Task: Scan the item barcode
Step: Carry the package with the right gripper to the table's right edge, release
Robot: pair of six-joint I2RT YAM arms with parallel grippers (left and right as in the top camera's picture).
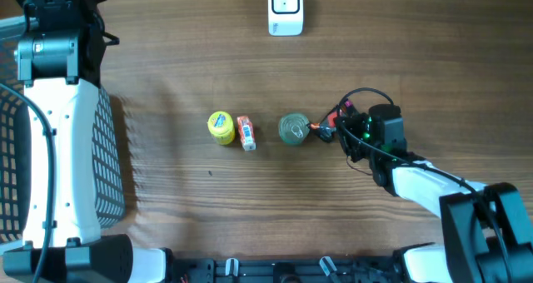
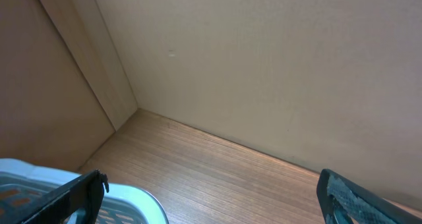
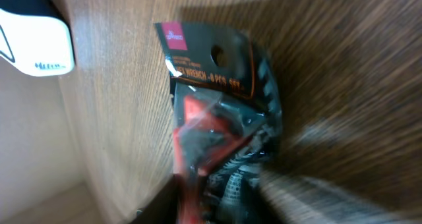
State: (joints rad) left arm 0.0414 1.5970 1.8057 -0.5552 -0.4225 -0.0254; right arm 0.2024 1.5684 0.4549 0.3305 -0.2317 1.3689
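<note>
Overhead: the right gripper (image 1: 339, 126) is pinched narrow on a red-black packet (image 1: 318, 128), at the green can's (image 1: 293, 128) 3 o'clock. The scanner (image 1: 285, 8) sits at the table's 12 o'clock.

Left wrist: the left gripper (image 2: 211, 184) gapes wide.

Right wrist: the blurred packet (image 3: 217, 118) is at centre, with the scanner (image 3: 33, 39) at 10 o'clock.

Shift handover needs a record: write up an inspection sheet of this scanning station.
Surface: wooden table, no spills seen.
Job's things: scanner at far edge; red-black packet at the right gripper.
Clutter: yellow tub, orange box, green can in a row.
Grippers: left gripper wide open, empty; right gripper grip on packet unclear.
Cables: black cable looped above right wrist.
Surroundings: white basket at left; beige wall.
</note>
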